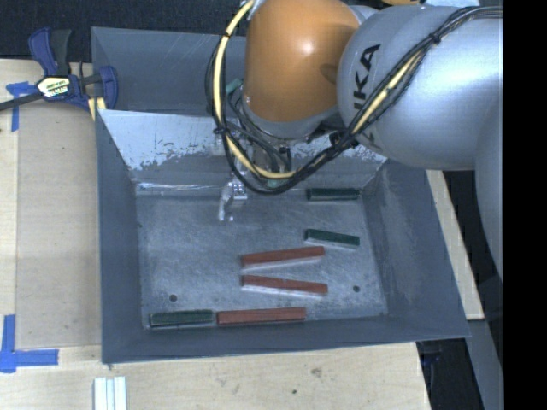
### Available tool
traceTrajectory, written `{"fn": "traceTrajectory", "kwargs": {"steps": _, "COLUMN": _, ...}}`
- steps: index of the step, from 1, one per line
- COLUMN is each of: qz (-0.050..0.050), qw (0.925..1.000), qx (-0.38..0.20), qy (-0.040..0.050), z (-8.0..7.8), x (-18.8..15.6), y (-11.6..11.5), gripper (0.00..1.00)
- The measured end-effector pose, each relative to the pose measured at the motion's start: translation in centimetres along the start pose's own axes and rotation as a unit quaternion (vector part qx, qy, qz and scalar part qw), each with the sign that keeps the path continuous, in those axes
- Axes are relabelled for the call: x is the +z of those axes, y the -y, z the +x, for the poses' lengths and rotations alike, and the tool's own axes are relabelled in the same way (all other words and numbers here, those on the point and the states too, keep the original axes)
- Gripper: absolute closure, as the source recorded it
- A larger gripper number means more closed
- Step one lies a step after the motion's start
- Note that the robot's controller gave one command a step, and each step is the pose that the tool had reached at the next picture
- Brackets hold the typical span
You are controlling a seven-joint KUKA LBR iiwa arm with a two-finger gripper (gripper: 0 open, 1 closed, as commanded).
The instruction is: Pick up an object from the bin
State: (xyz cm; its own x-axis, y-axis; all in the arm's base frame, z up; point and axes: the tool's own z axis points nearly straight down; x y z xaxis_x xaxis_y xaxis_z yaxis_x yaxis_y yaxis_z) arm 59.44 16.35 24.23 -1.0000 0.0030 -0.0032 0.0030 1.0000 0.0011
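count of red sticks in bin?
3. One red stick mid-floor, another just in front of it, a third along the front wall of the bin. The arm could hide more at the back.

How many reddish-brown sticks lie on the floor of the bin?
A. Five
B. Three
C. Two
B. There are three: the frontmost reddish-brown stick, the lower middle reddish-brown stick and the upper middle reddish-brown stick.
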Motion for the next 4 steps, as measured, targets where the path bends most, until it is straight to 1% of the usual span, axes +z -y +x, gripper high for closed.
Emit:
{"fn": "traceTrajectory", "kwargs": {"steps": 1, "qz": 0.000, "qw": 1.0000, "qx": 0.000, "qy": 0.0000, "z": 0.0, "x": 0.0, "y": 0.0, "gripper": 0.00}}
{"fn": "traceTrajectory", "kwargs": {"steps": 2, "qz": -0.001, "qw": 0.9998, "qx": -0.021, "qy": 0.0027, "z": 0.8, "x": 4.8, "y": 4.3, "gripper": 0.00}}
{"fn": "traceTrajectory", "kwargs": {"steps": 3, "qz": 0.001, "qw": 0.9999, "qx": 0.011, "qy": -0.0012, "z": 0.6, "x": 8.6, "y": 8.3, "gripper": 0.00}}
{"fn": "traceTrajectory", "kwargs": {"steps": 4, "qz": 0.001, "qw": 1.0000, "qx": -0.004, "qy": 0.0012, "z": 0.9, "x": 13.6, "y": 10.2, "gripper": 0.00}}
